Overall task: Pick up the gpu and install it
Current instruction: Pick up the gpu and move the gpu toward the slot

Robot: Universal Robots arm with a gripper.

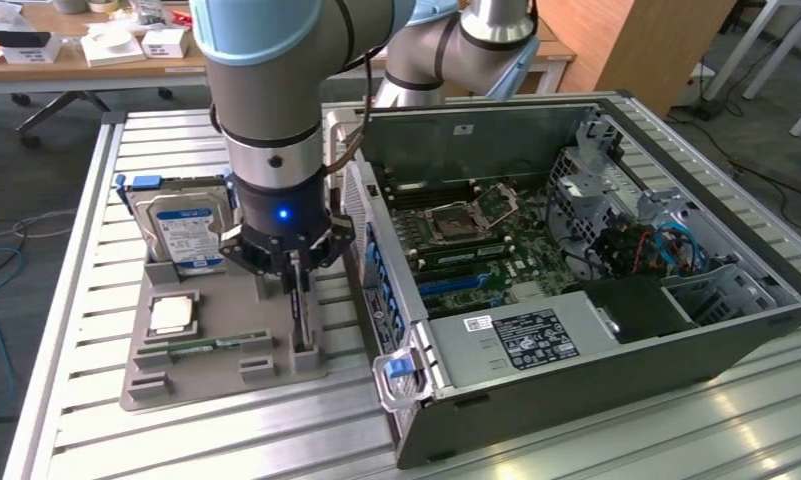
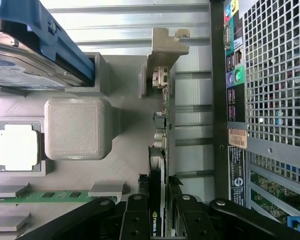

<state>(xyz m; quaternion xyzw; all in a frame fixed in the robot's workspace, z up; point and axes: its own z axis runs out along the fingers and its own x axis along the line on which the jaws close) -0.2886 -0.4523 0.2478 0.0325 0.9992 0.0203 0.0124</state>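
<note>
The gpu (image 1: 300,312) (image 2: 157,162) stands edge-on in a slot along the holder tray's (image 1: 173,385) edge towards the exterior view's right. The open computer case (image 1: 614,360) stands just beside that edge, with a narrow strip of table (image 1: 67,420) between them. The end effector (image 1: 291,275) (image 2: 158,181) straddles the card from above and clamps it. We count one gpu, one upright hard drive (image 1: 187,235), one processor (image 1: 173,313) and one RAM stick (image 1: 213,345) on the tray.
</note>
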